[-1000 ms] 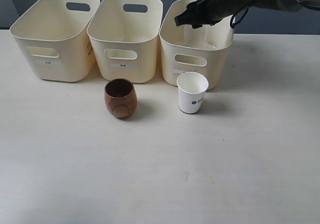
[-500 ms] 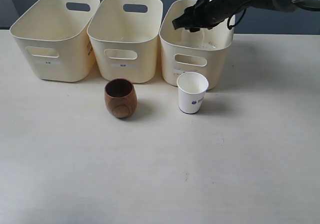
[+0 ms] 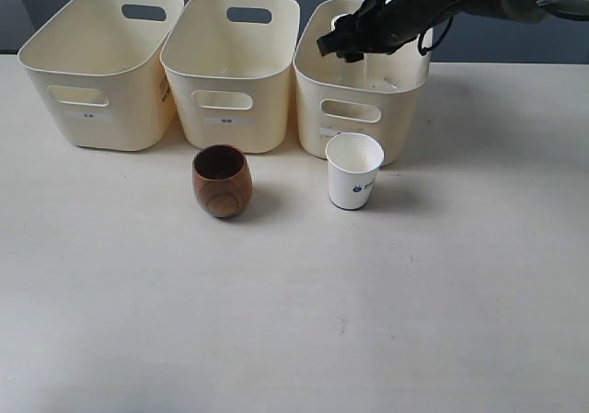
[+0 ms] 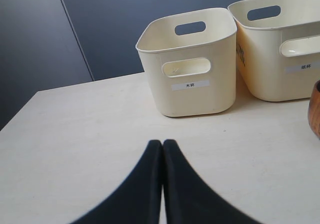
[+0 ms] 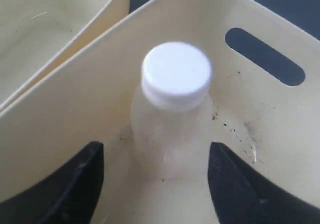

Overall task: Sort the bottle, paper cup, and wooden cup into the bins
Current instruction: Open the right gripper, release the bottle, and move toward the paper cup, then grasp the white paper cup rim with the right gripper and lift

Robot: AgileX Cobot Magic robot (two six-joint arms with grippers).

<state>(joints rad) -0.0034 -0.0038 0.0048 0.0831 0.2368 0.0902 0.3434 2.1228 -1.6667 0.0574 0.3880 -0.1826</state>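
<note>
- Left gripper (image 4: 162, 184): jaws pressed together on nothing, parked low over the counter (image 3: 276, 321) near the left bin (image 3: 97, 68); nothing about it looks different from a second ago
- Left bin and middle bin (image 3: 232, 63): both sit as they did, and what shows of their insides looks bare
- Wooden cup (image 3: 222, 181): upright on the counter just in front of the middle bin, unmoved, not yet sorted
- Paper cup (image 3: 354, 170): upright on the counter right in front of the right bin (image 3: 361, 86), also unmoved and not yet sorted
- Bottle (image 5: 172, 119): stands upright inside the right bin, white cap up; in the wrist view it looks free, touched by neither jaw
- Right gripper (image 3: 342, 45): over the last second it has stayed at about the same height above the right bin's rim, and its jaws are now spread wide either side of the bottle
- Meaning: the bottle appears to have been let go, so one of three items looks done; the likely next job is to lift clear and go for the paper cup, the nearer of the two
</note>
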